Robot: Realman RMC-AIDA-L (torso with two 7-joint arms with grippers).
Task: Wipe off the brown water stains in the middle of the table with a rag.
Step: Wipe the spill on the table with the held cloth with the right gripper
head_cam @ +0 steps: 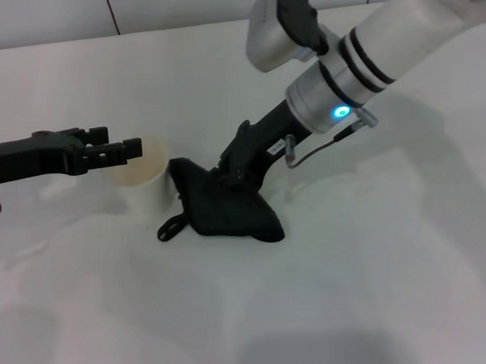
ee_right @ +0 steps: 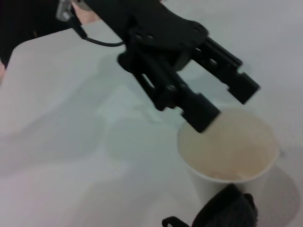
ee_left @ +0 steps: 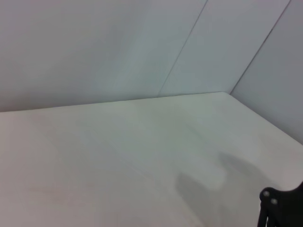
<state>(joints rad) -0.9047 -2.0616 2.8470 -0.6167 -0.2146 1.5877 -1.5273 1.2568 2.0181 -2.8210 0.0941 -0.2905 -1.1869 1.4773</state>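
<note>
A black rag (head_cam: 228, 211) lies crumpled on the white table (head_cam: 353, 290), just right of a white paper cup (head_cam: 141, 166). My right gripper (head_cam: 231, 176) comes down at a slant from the upper right and is shut on the rag's top, holding it against the tabletop. The brown water stains do not show in any view. My left gripper (head_cam: 122, 141) reaches in from the left, open and empty, its tips over the cup's rim. In the right wrist view the left gripper (ee_right: 227, 106) hovers above the cup (ee_right: 227, 151), with the rag (ee_right: 227, 210) beside it.
The cup's inside looks tan. The left wrist view shows bare table (ee_left: 118, 156), its far edge and a panelled wall (ee_left: 142, 47). The right arm's thick white forearm (head_cam: 382, 39) crosses the upper right of the table.
</note>
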